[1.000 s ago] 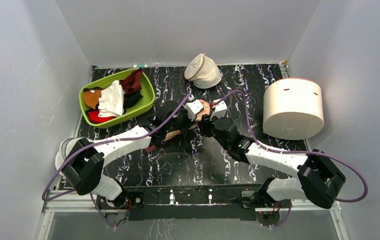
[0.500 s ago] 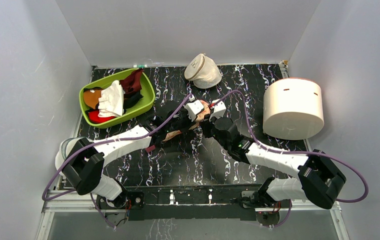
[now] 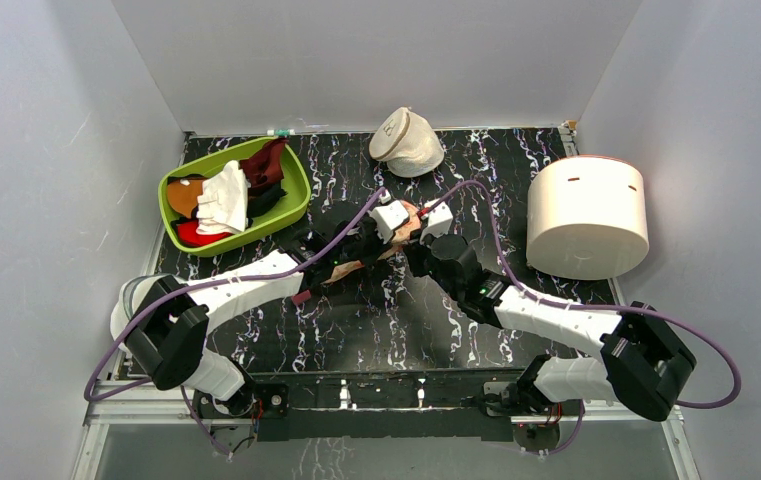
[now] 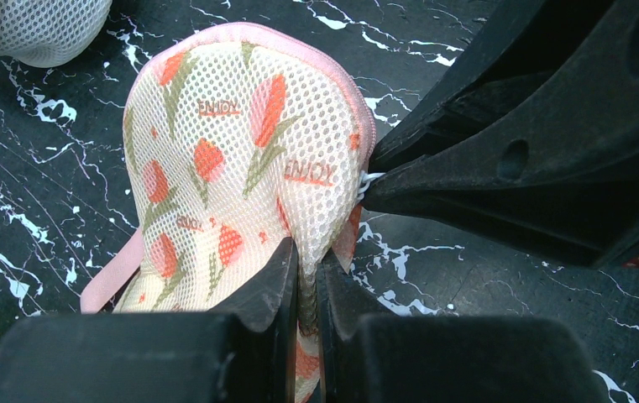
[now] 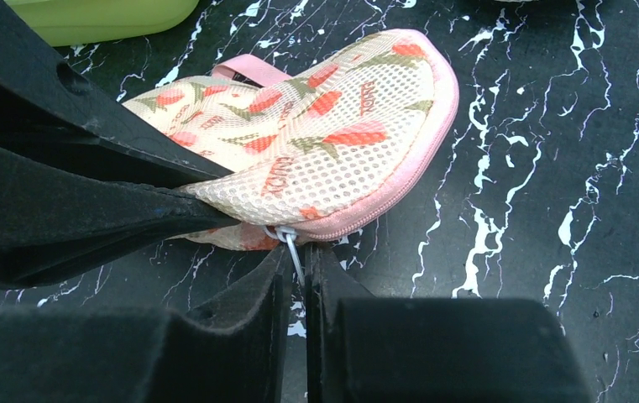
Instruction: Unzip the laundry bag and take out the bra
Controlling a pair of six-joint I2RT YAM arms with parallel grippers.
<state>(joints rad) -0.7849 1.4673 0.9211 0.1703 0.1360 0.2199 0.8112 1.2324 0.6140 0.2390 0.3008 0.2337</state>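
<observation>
**Zip pull pinched, bag braced: opening stroke not yet made**

The right pincer (image 5: 297,252) was closed on the small silvery zip pull (image 5: 286,239) at the near end of the laundry bag (image 5: 332,143), its two black fingers nearly touching with the tab between them. The left pincer (image 4: 303,270) was closed on a fold of the bag's mesh at the same end, just beside the right fingertips. The two grips met almost nose to nose.

The bag was held up over the black marbled desk (image 3: 376,320) near its middle, between the two wrists. One tulip-printed lobe stood up well off the surface. The pink zip seam (image 5: 421,159) ran closed around the lobe's edge as far as either wrist view showed. No gap in it was seen.

The bra was not visible and is presumably inside the closed bag.

Well apart from the bag were a green tub (image 3: 234,195) of mixed garments at far left, a cream pouch (image 3: 408,140) at the back, and a white round bag (image 3: 586,215) at right.

Judgement: the step in hand was the unzip, at its very start. The next move calls for the right arm to draw the pull along the curved seam, following the lobe's outline. The left pincer should hold the fabric taut against that pull. A thin tab could slip from the fingers, and slack mesh could bunch up.
</observation>
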